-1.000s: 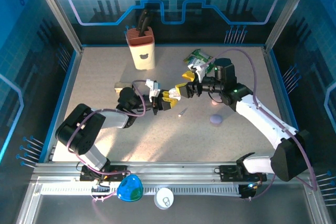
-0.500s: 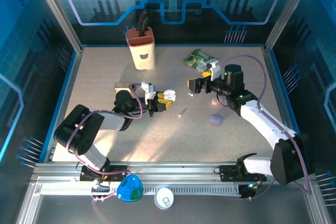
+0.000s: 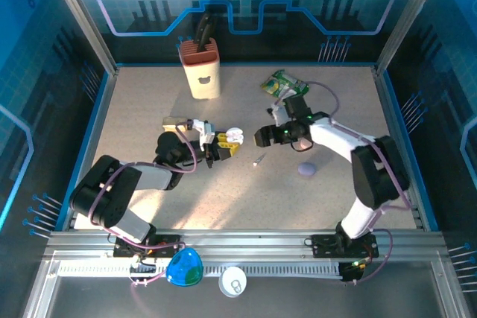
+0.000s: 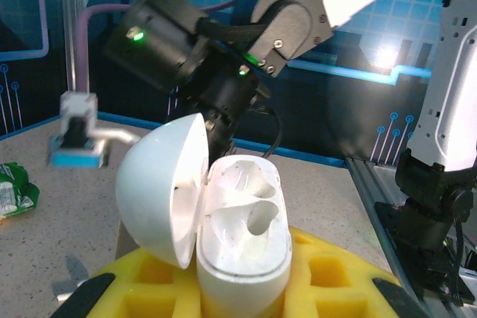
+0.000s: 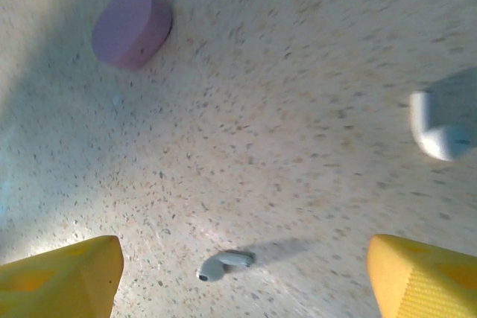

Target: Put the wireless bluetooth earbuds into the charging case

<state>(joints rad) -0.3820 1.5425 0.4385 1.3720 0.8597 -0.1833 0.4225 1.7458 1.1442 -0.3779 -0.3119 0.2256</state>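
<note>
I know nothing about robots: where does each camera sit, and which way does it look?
Top external: fixed overhead at the near side, looking down on the table; both arms show.
Left wrist: rides the left arm, looking level at the open charging case in the left end effector; right arm beyond.
Right wrist: rides the right arm, looking down at an earbud between the fingers of the open right end effector.
Shared: top and right wrist both see the earbud and purple puck.

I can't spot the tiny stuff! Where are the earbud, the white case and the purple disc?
earbud (image 5: 223, 264): right wrist view, its middle.
white case (image 4: 242, 269): left wrist view, its lower half.
purple disc (image 5: 123, 24): right wrist view, its flat top.
</note>
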